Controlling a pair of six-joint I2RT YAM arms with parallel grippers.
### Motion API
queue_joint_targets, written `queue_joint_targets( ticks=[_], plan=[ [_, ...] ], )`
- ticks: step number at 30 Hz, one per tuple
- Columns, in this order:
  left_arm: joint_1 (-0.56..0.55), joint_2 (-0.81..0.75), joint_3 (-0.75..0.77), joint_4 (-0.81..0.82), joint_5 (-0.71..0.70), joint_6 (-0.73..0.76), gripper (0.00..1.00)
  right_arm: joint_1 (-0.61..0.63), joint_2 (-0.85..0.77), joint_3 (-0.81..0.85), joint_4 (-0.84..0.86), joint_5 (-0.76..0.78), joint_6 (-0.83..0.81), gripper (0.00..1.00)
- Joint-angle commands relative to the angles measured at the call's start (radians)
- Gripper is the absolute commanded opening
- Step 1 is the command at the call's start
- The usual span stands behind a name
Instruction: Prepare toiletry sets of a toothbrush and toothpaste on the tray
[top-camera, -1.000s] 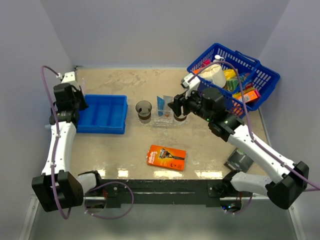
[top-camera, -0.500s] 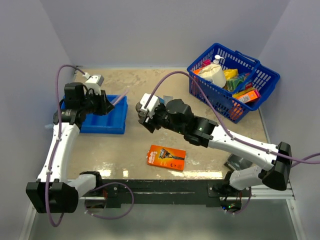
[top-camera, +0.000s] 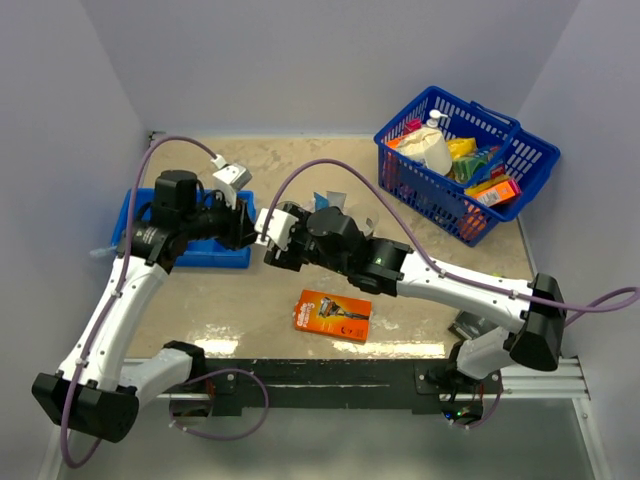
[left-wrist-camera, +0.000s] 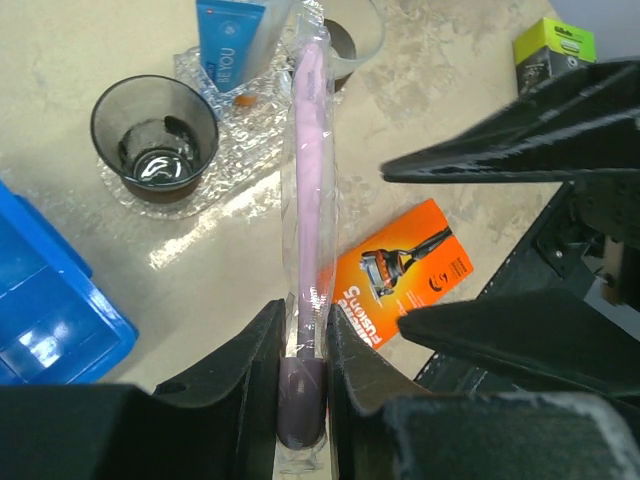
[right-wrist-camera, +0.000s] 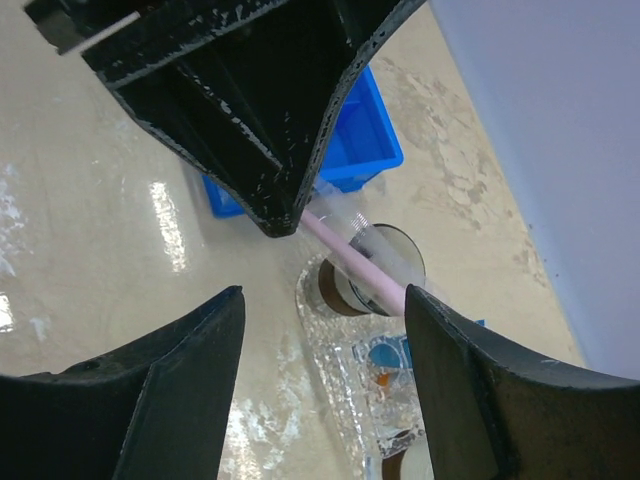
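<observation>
Your left hand (left-wrist-camera: 303, 335) is clamped on the handle end of the wrapped pink toothbrush (left-wrist-camera: 309, 170), which is held left of centre and points toward the tray (left-wrist-camera: 245, 125). Your right hand (right-wrist-camera: 322, 300) stands apart beside it. The toothbrush looks light and stiff with a slippery wrapper, so grip it mid-shaft.

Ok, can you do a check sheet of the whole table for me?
Surface: beige table, shiny glare, no spills seen.
Job's things: clear tray holds cups and toothpaste; wrapped pink toothbrush points toward it.
Clutter: orange razor pack, blue bin, full blue basket.
Fingers: left fingers shut on toothbrush; right fingers open, empty, close by.
Cables: purple cables loop over both arms.
Surroundings: plain grey walls.
</observation>
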Motion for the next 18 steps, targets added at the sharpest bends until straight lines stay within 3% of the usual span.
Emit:
queue_joint_targets(
  ticks=[1,13,18],
  plan=[
    [-0.039,-0.033,0.043,-0.014,0.049,0.021,0.20,0.008,-0.004,0.028,0.011,0.070,-0.089,0.68],
    [-0.090,-0.028,0.038,-0.014,0.051,0.035,0.21,0.008,0.060,0.054,-0.049,0.136,-0.166,0.67],
    [-0.093,-0.028,0.040,-0.011,0.065,0.035,0.21,0.010,0.063,0.040,-0.024,0.132,-0.157,0.61]
  ],
)
